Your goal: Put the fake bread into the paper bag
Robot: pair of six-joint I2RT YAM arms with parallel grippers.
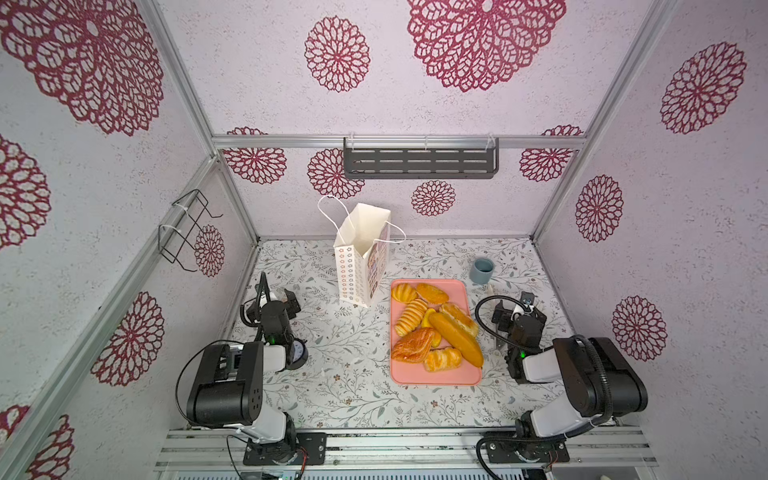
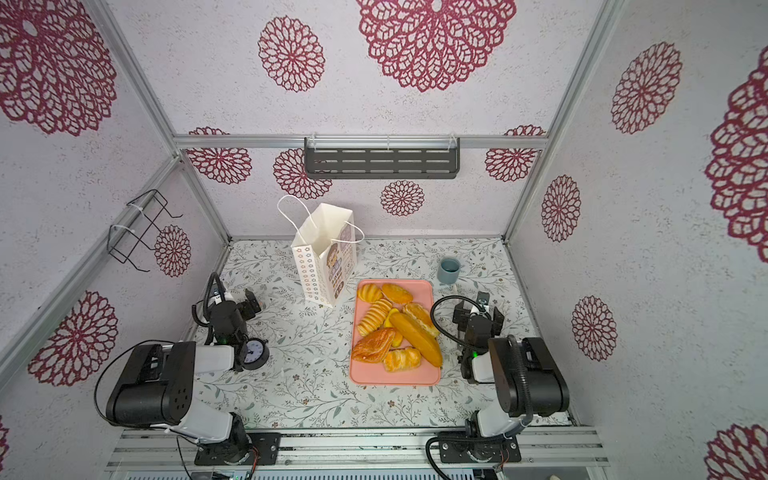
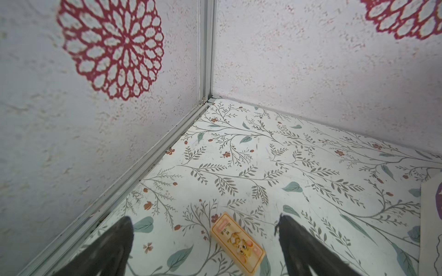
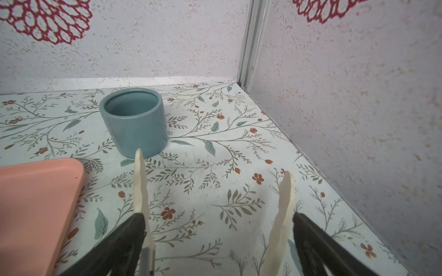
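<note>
My left claw (image 3: pixel 205 221) stands wide apart with nothing in it, low over the table (image 3: pixel 287 155) near the corner by the left wall. A small orange card (image 3: pixel 236 242) lies flat on the table between its fingers, touching neither.

My right claw (image 4: pixel 214 165) is wide apart and empty too. The pale tips of the tongs beneath it point toward a blue cup (image 4: pixel 134 124), which stands upright just ahead and apart from them.

The bread (image 1: pixel 455 338) is piled on a pink tray (image 1: pixel 436 376) just inward of my right claw, well across the table from my left one. A long loaf lies slantwise on top of the others. All the bread I can see is on that tray.

The bag (image 1: pixel 353 266) stands upright with its mouth open, ahead of both claws and between them. It is just beside the tray's far corner on my left claw's side.

A clock (image 2: pixel 254 353) sits by my left arm, behind that claw.
</note>
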